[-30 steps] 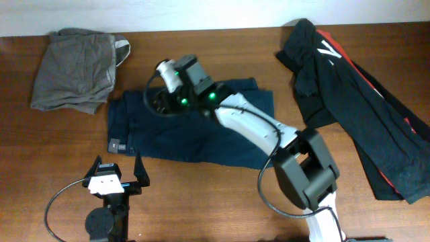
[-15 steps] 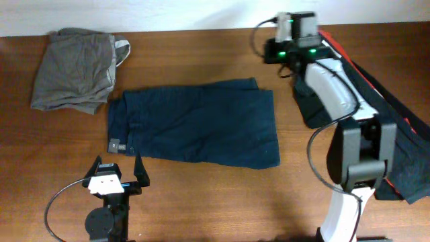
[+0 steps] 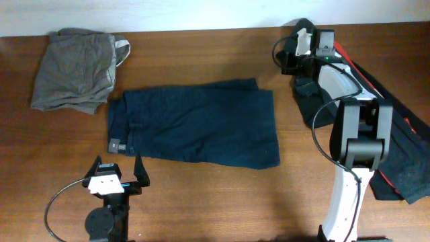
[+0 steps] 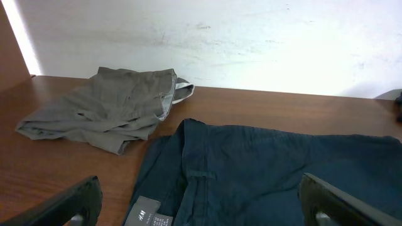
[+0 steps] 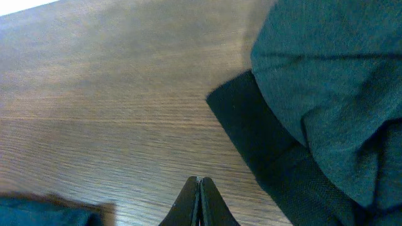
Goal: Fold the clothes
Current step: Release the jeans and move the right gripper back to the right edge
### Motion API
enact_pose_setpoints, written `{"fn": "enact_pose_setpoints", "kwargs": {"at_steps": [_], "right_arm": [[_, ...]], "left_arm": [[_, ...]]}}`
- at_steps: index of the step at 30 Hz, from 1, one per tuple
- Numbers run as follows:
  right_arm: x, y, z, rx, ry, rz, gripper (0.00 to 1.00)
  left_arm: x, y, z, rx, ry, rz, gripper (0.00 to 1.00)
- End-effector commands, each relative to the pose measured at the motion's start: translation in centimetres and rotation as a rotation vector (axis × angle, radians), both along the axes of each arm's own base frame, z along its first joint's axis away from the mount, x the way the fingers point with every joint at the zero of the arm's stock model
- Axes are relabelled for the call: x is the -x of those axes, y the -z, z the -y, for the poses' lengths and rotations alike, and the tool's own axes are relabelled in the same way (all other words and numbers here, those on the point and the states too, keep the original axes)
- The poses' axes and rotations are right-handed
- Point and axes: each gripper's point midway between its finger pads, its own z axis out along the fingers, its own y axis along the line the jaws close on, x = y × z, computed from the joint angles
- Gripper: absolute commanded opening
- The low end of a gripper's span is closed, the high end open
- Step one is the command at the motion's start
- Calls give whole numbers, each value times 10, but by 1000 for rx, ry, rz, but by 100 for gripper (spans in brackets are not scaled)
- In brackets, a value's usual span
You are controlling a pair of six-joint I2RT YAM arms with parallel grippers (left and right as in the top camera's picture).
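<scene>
The dark navy clothes (image 3: 195,124), a folded pair of shorts with a pale waistband label (image 3: 115,144), lie flat mid-table. In the left wrist view the same clothes (image 4: 270,169) fill the foreground, label (image 4: 147,215) near the bottom. My left gripper (image 3: 119,176) stands open near the table's front edge, just short of the waistband, its fingers (image 4: 75,202) spread wide with nothing between them. My right gripper (image 3: 283,59) is at the back right, shut and empty; its gripper (image 5: 200,183) hovers over bare wood beside a black garment (image 5: 314,107).
A crumpled grey garment (image 3: 77,67) lies at the back left, also seen as the grey garment (image 4: 107,107) from the left wrist. A black garment with red stripes (image 3: 363,107) sprawls along the right side under the right arm. A white wall (image 4: 220,37) borders the table's far edge.
The right arm has swung from above the navy clothes to the back right beside the black garment, and its gripper has shut. The left arm has not moved.
</scene>
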Motion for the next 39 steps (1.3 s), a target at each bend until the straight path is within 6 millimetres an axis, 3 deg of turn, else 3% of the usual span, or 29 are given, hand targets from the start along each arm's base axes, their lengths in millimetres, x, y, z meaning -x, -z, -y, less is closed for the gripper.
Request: {"fn": "enact_pose_setpoints", "kwargs": {"at_steps": [1,15,19,20,26,34,39], "right_arm": [[-4,9,12,7,-6,9,4],[8,62,89,62,146,-85,5],[15,75,135,193,275,-125,4],[18,76,152,248,324,-136,4],[37,77,211,399,480,-184,4],[72,81,266,477,596,-275,5],[87,71,284,470,629,-303,11]], "left_arm": [[0,1,2,-14,12,-1,99],[0,1,2,-14,12,-1,99],[0,1,2,-14,12,-1,99],[0,1,2,-14,12,-1,99],[0,1,2,-14,12,-1,99],[0,1,2,-14,12,-1,99],[0,1,2,-14,12,-1,99]]}}
